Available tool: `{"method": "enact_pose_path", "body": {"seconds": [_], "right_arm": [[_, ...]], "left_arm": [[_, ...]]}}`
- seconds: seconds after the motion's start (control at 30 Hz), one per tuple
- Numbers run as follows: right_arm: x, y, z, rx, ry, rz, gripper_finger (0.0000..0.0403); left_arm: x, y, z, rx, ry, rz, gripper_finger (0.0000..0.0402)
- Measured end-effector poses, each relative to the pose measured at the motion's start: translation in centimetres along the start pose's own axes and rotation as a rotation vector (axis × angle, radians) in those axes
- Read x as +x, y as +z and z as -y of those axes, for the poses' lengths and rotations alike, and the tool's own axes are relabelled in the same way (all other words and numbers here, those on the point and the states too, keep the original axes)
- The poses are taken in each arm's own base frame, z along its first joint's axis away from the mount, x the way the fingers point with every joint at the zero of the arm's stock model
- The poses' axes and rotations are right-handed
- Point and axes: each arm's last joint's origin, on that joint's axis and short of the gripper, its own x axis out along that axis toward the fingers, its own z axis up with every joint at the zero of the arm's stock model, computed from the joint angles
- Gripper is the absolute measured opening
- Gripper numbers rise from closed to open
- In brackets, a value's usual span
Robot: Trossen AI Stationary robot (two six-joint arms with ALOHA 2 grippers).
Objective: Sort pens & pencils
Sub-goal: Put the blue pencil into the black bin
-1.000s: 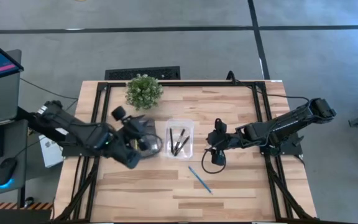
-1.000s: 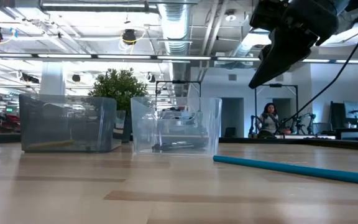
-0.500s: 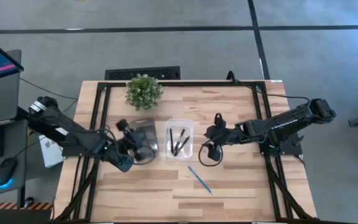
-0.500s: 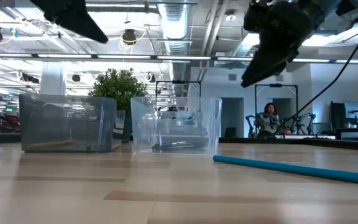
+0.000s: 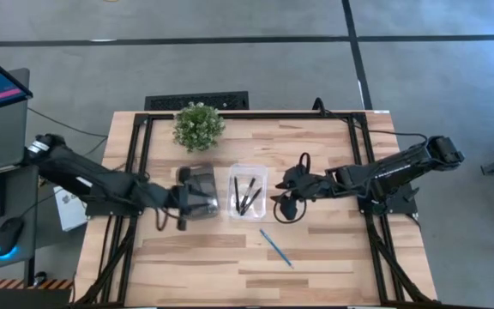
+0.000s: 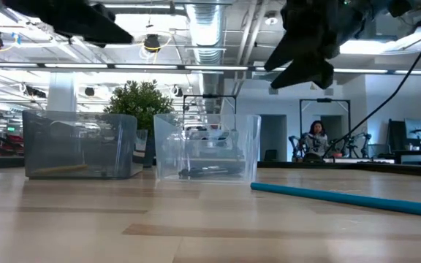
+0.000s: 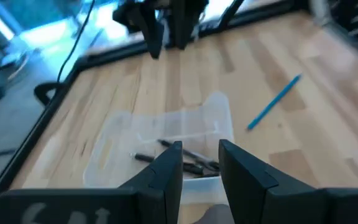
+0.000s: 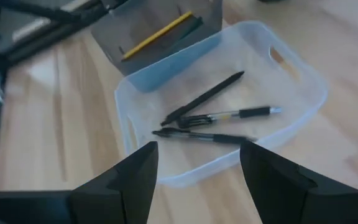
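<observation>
Three dark pens (image 8: 210, 118) lie in the clear tray (image 5: 249, 174) at mid-table. Left of it stands a grey bin (image 5: 201, 182) that holds a yellow pencil (image 8: 157, 35) and a dark green one (image 8: 194, 25). A blue pencil (image 5: 275, 247) lies flat on the wood, nearer the front edge. My left gripper (image 7: 199, 149) hovers at the grey bin's left side, pointing across it toward the tray, open by a narrow gap with nothing in it. My right gripper (image 8: 197, 152) hangs part open just right of the tray, tilted down toward the pens.
A potted plant (image 5: 198, 125) stands at the table's far edge, behind the grey bin. Black frame rails run along the left and right table edges. Bare wood lies around the blue pencil (image 7: 275, 102) toward the near edge.
My left gripper has moved slightly toward the table's front edge, sinking and tipping up from a steep downward point to nearly level. My right gripper has rolled at the wrist and edged slightly toward the clear tray. The pens and pencils have not moved.
</observation>
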Motion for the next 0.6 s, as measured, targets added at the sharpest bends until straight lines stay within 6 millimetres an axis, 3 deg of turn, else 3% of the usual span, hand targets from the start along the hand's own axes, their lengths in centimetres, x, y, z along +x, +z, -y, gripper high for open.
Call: {"method": "enact_pose_path", "body": {"seconds": [0.33, 0.6], "right_arm": [[-0.4, -0.8, -1.2, 0.264, 0.033, -0.028, 0.0249], [-0.7, -1.6, -3.0, 0.237, 0.016, -0.062, 0.0249]], "left_arm": [[-6.7, -4.5, -3.3, -0.071, 0.023, 0.291, 0.0096], [-9.5, -6.9, -4.4, -0.105, 0.078, 0.396, 0.0096]]}}
